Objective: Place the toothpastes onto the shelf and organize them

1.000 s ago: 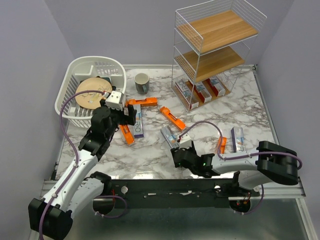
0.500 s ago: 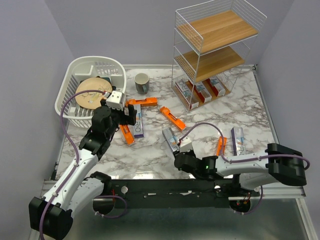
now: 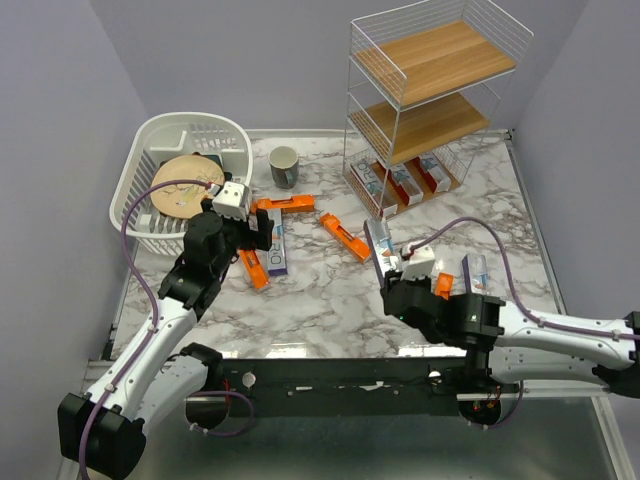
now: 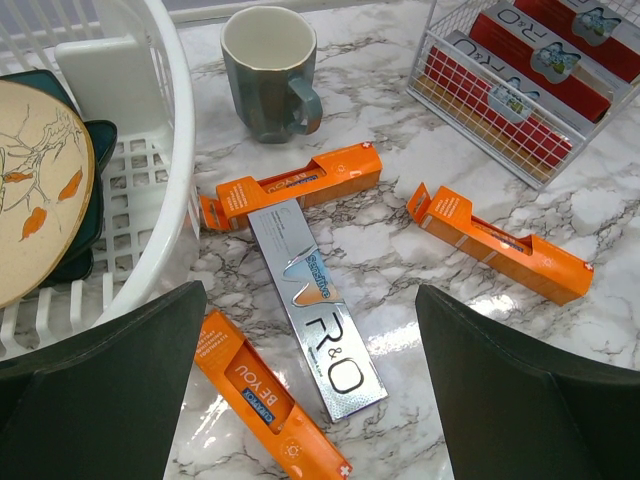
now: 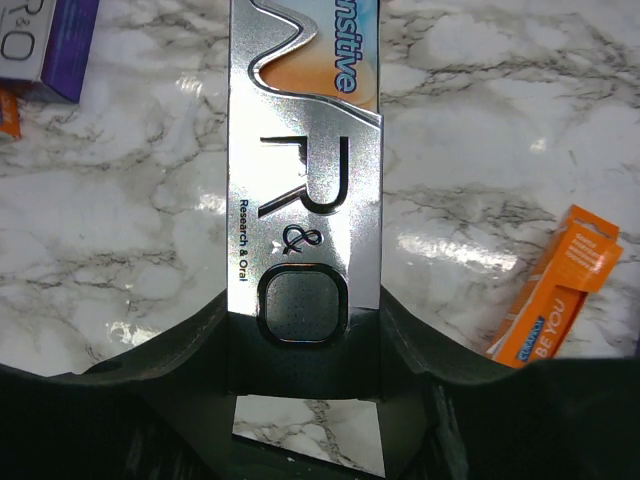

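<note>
My right gripper is shut on a silver toothpaste box and holds it tilted above the marble. In the right wrist view the box sits pinched between the fingers of that gripper. My left gripper hangs open over another silver box, with orange boxes beside it. Further orange boxes and a silver-purple one lie on the table. The shelf stands at the back right, with three boxes on its bottom tier.
A white dish basket with a plate in it stands at the back left, close to my left arm. A grey-blue mug stands between basket and shelf. The shelf's two upper boards are bare.
My right gripper closed on the silver box, lifted it and carried it right, toward the shelf. The left arm stayed still.
</note>
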Tool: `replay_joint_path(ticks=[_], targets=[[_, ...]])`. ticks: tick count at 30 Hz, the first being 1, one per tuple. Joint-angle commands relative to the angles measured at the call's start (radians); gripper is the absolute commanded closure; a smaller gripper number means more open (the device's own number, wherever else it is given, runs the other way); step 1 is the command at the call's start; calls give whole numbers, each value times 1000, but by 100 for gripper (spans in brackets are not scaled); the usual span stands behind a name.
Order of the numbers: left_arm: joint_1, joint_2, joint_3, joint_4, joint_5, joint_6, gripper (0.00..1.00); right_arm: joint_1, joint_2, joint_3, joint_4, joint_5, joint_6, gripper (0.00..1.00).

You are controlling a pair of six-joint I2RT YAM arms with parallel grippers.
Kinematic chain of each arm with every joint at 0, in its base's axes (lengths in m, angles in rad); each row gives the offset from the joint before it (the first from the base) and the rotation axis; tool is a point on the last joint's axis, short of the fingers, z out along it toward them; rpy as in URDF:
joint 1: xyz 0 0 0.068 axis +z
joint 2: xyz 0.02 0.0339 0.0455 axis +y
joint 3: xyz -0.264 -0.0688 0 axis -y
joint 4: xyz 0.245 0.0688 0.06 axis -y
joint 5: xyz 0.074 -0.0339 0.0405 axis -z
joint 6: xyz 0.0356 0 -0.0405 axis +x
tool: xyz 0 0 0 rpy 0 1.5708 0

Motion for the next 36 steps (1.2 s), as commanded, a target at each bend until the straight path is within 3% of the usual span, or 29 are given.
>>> replay_joint_path(ticks=[1, 6, 11, 13, 15, 20, 27, 36], targets=[[-1, 3, 26, 7, 23, 7, 1, -102, -143, 79, -128, 52, -71, 60], [-1, 3, 27, 4, 25, 8, 1, -292, -220, 120, -6, -37, -304, 59], [-1, 0, 27, 2, 23, 8, 1, -518, -195, 195, 124, -203, -490, 59], [-1, -2, 27, 4, 21, 10, 1, -562, -166, 240, 154, -243, -570, 59], [-1, -5, 27, 2, 21, 13, 1, -682, -105, 316, 188, -348, -660, 59], [-1, -8, 29, 5, 20, 16, 1, -819, 50, 457, 211, -502, -731, 59], [-1, -20, 24, 7, 15, 17, 1, -903, 243, 580, 223, -634, -750, 59], [4, -14, 30, 7, 21, 17, 1, -916, 375, 660, 294, -714, -760, 53]])
